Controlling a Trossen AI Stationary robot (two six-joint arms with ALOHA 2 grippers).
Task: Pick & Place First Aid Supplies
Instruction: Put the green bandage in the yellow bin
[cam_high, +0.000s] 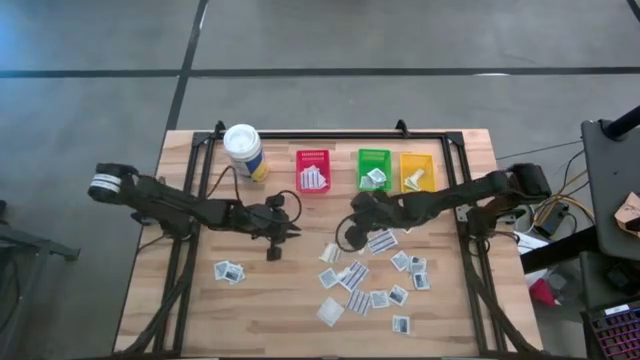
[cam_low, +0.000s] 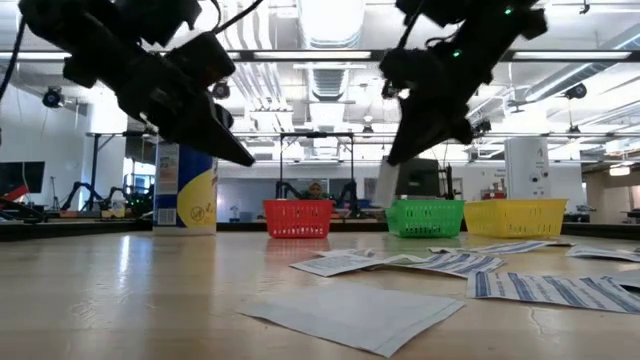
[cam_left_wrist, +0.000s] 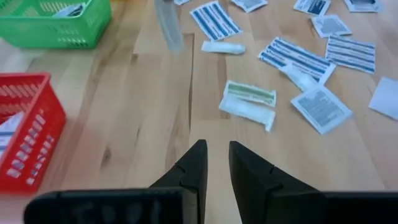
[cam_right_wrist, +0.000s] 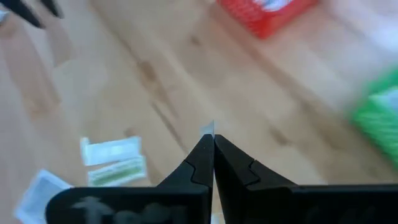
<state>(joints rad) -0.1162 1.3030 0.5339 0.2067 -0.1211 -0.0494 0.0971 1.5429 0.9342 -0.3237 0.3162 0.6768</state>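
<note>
- Wooden table (cam_high: 200, 300) carries, as we see it, many small flat white paper packets (cam_high: 355, 275), some with dark-blue stripes, scattered over the half nearer the right arm.
- We see three more packets (cam_high: 229, 271) lying apart, nearer the left arm.
- We find the red plastic bin (cam_high: 313, 170), the green plastic bin (cam_high: 374, 168) and the yellow plastic bin (cam_high: 417, 171) in a row along the far edge, each with something white inside.
- We note a white cylindrical canister with a yellow label (cam_high: 244, 150) standing beside the red bin.
- We see the left pincer (cam_left_wrist: 215, 163) above bare wood, its fingers a narrow gap apart, holding nothing.
- We see the right pincer (cam_right_wrist: 213, 148) raised over the table, pressed together on a thin white packet (cam_right_wrist: 208, 129) at its tips.
</note>
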